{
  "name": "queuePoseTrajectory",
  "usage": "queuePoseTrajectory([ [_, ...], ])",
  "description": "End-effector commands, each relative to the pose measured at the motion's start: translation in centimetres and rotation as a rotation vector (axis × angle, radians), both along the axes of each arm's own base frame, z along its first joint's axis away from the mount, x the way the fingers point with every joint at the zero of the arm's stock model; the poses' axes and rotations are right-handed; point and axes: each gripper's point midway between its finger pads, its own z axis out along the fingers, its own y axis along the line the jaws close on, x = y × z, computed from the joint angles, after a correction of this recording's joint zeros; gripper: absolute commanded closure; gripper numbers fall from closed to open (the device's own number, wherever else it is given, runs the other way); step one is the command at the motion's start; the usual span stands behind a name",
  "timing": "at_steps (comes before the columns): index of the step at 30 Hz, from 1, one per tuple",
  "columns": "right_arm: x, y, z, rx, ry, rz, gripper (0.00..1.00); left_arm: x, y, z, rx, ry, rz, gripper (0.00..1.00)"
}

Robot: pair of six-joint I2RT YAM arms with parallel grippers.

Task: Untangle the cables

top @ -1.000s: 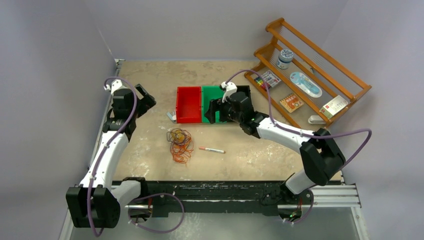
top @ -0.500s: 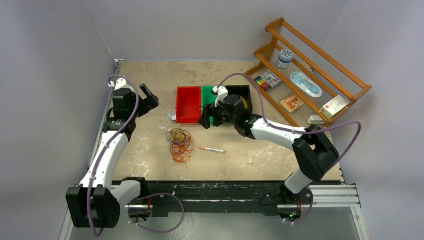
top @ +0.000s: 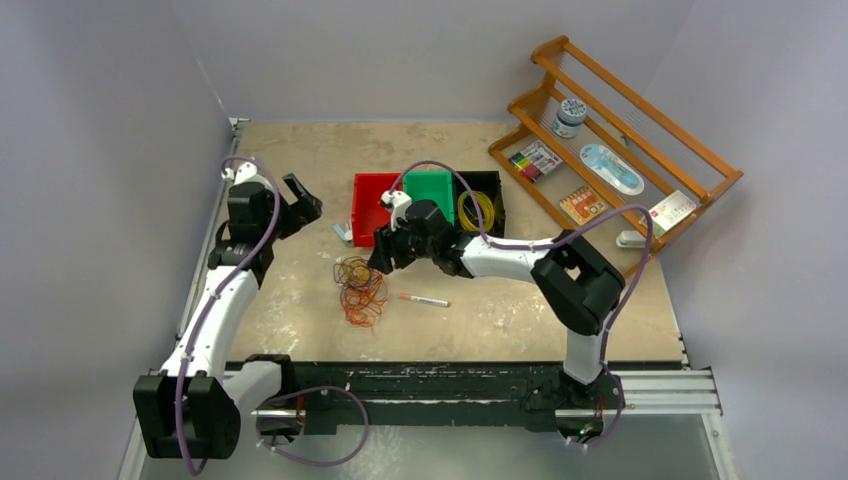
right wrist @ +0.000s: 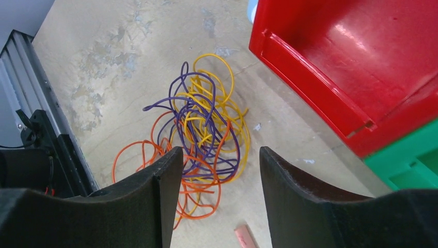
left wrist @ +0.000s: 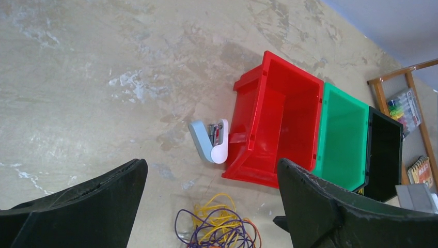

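- Your right gripper [top: 384, 260] has swung left off the green and black bins. It now hangs by the red bin's [top: 377, 208] front edge, just above the cables [top: 360, 285].
- With that arm gone, you can see a yellow coil [top: 476, 211] lying in the black bin [top: 497, 197].
- Right claw: jaws apart but narrower than a second ago, nothing between them. In the wrist view the tangle [right wrist: 206, 134] shows through the gap, below the fingers [right wrist: 160, 196], not touched.
- Cables haven't moved: orange, purple and yellow loops on the table [top: 300, 150], between the red bin and the marker [top: 423, 299].
- Your left gripper [top: 300, 205] barely shifted; jaws wide apart, empty, well left of the tangle.
- My read: one strand is likely sorted, and the right arm is lining up for the next pick.
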Motion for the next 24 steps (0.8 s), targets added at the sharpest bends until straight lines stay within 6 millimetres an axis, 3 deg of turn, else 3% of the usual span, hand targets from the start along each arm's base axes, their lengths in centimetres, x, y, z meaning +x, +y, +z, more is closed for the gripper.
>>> queuePoseTrajectory([
  [1,0.7,2.2,2.3,0.075,-0.037,0.042,0.44,0.3,-0.3,1.9,-0.028,-0.084,-0.011,0.04],
  [13,0.5,3.0,0.2,0.058,0.019,0.070,0.64,0.3,-0.4,1.3,-0.025,-0.077,-0.017,0.06],
  [21,0.8,2.5,1.8,0.066,-0.037,0.055,0.90,0.1,0.0,1.5,-0.037,-0.100,0.019,0.06],
  [24,0.8,2.1,3.2,0.082,-0.077,0.055,0.97,0.0,0.1,1.4,-0.043,-0.102,0.032,0.01],
])
